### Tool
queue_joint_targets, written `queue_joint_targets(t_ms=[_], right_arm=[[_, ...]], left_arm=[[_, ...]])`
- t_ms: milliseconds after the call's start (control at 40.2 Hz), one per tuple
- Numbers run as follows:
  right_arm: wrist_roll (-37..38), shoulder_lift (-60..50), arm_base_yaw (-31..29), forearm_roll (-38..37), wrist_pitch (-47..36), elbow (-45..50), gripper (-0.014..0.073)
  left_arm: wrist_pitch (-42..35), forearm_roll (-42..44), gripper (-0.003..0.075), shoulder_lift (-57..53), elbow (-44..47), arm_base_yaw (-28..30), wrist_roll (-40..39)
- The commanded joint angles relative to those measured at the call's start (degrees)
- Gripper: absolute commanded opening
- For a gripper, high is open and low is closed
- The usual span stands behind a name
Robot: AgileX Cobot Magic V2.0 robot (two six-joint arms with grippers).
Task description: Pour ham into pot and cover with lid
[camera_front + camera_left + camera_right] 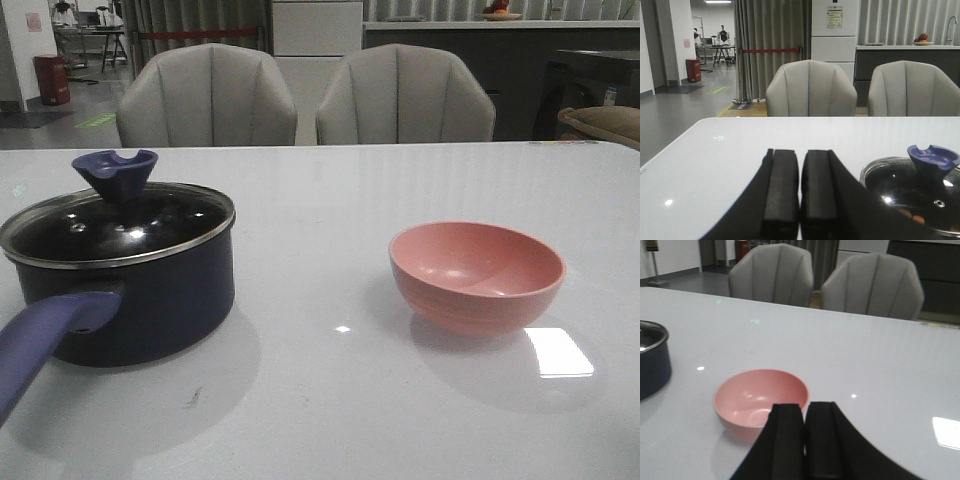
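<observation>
on the white desk [330,400], we see the pot [150,300] standing near the left edge, its long blue-purple handle [45,335] pointing toward the front left corner. the lid [115,225] sits level on the pot's rim, its notched blue knob [115,172] upright at the top. through the glass in the left wrist view, we make out a few orange bits of the ham [912,216] lying inside the pot. the pink bowl [477,275] stands right of the desk's middle, well apart from the pot, and we see nothing in it. the left gripper [799,210] hangs beside the pot on its left-edge side, its black fingers pressed together and pinching nothing. the right gripper [805,450] hangs at the near side of the bowl, fingers likewise pressed together and holding nothing. two grey chairs [207,95] stand behind the far edge of the desk.
</observation>
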Motion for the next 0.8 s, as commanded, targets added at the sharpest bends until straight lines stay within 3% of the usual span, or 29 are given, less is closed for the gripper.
queue_joint_targets(t_ms=[0,149,249,772], right_arm=[[6.18,-3.4,-3.5,-7.13,-2.4,-0.82,0.015],[16.96,-8.14,-5.39,-17.1,-3.0,1.6,0.015],[20.33,-8.32,-5.39,-19.2,-3.88,2.95,0.015],[20.47,-8.32,-5.39,-19.29,-3.75,2.94,0.015]], left_arm=[[-4.32,-0.55,0.0114,-1.1,1.1,0.03,0.15],[-4.32,-0.55,0.0114,-1.1,1.1,0.03,0.15],[-4.32,-0.55,0.0114,-1.1,1.1,0.03,0.15],[-4.32,-0.55,0.0114,-1.1,1.1,0.03,0.15]])
